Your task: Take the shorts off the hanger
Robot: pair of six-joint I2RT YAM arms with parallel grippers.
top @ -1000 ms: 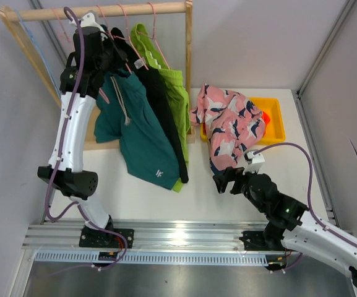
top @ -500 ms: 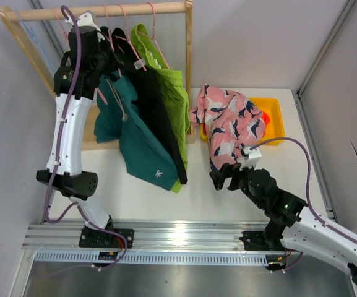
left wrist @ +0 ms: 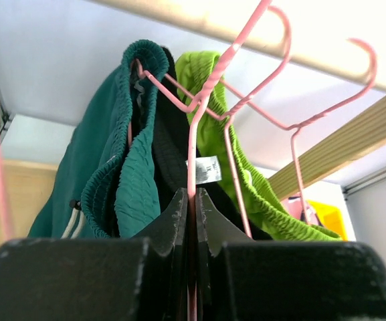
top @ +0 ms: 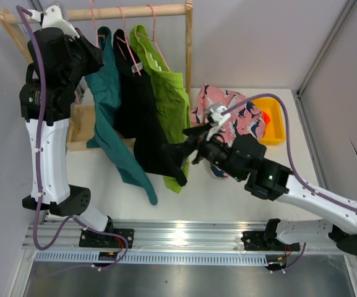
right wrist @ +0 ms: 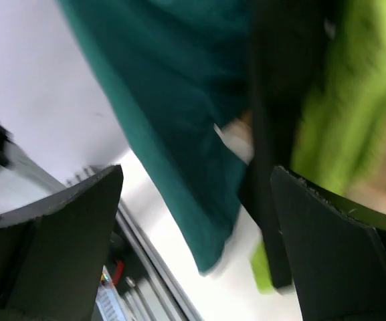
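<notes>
Plainly mid-task. Left gripper (left wrist: 191,200): jaws pressed together on the sloping arm of a pink hanger (left wrist: 209,80), below its hook, in the upper left of the overhead view. The teal shorts (top: 113,124) look to hang from that hanger.

Right gripper (top: 183,147): jaws spread wide and holding nothing. It sits mid-frame at the hem of the black shorts (top: 142,124); contact can't be told.

Step in hand, as I judge it: the left steadies the hanger while the right comes in for the cloth. The next move calls for the right jaws to close on teal cloth alone, not the black beside it. Then comes a pull off the hanger while the left holds firm.

The lime green shorts (top: 172,93) hang on the wooden rail (top: 135,10). The pink and navy shorts (top: 231,124) are heaped over a yellow bin (top: 276,133) at right. A scrap of orange shorts (top: 266,116) shows inside it.

The worktop (top: 203,192) is white and matte. Pale grey walls stand on three sides, and an aluminium rail (top: 178,238) runs along the bottom.
</notes>
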